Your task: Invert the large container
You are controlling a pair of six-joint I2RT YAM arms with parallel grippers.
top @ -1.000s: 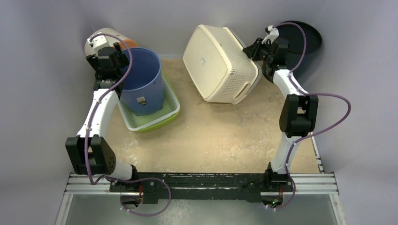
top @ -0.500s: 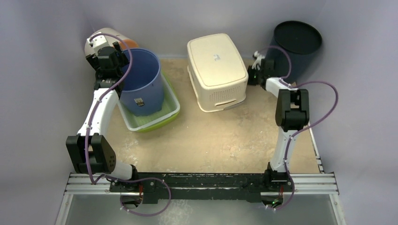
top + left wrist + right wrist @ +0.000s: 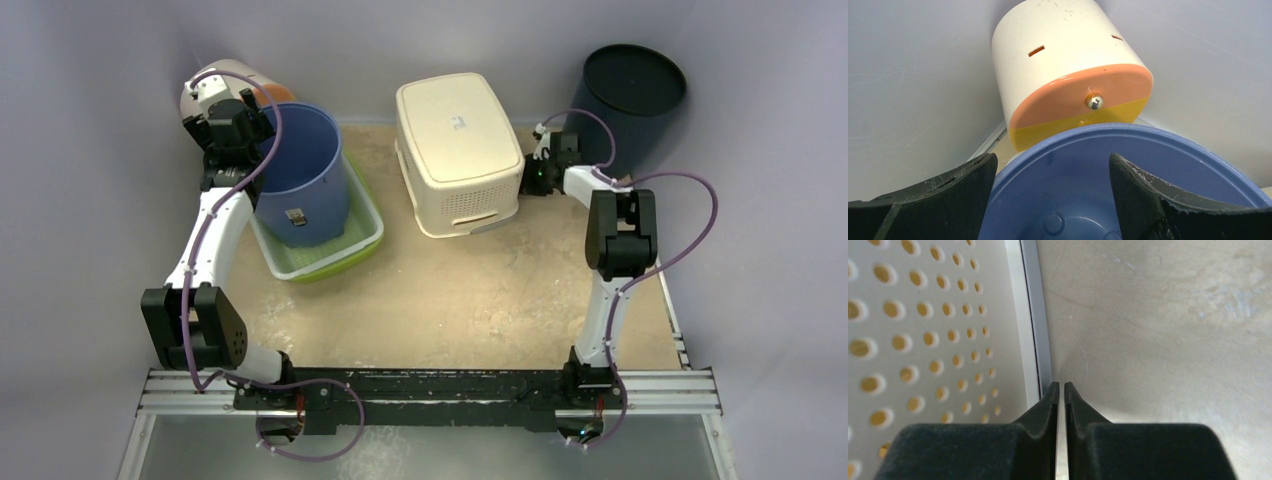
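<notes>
The large cream perforated container (image 3: 460, 150) rests upside down on the table at the back centre, its flat bottom facing up. My right gripper (image 3: 535, 172) is shut and empty, low beside the container's right rim; in the right wrist view its tips (image 3: 1061, 386) sit next to the perforated wall (image 3: 923, 340), apart from it. My left gripper (image 3: 225, 120) is open over the far rim of the blue bucket (image 3: 300, 170); in the left wrist view the bucket's inside (image 3: 1073, 200) lies between the open fingers (image 3: 1143, 190).
The blue bucket stands in a green tray (image 3: 335, 245) at the left. A white and orange drum (image 3: 1068, 75) lies behind it in the back left corner. A dark round bin (image 3: 630, 95) stands at the back right, just behind my right gripper.
The cream container went from tilted on its edge to flat upside down on the table. My right gripper let go of it and dropped low beside its right rim. The left arm stayed still.
</notes>
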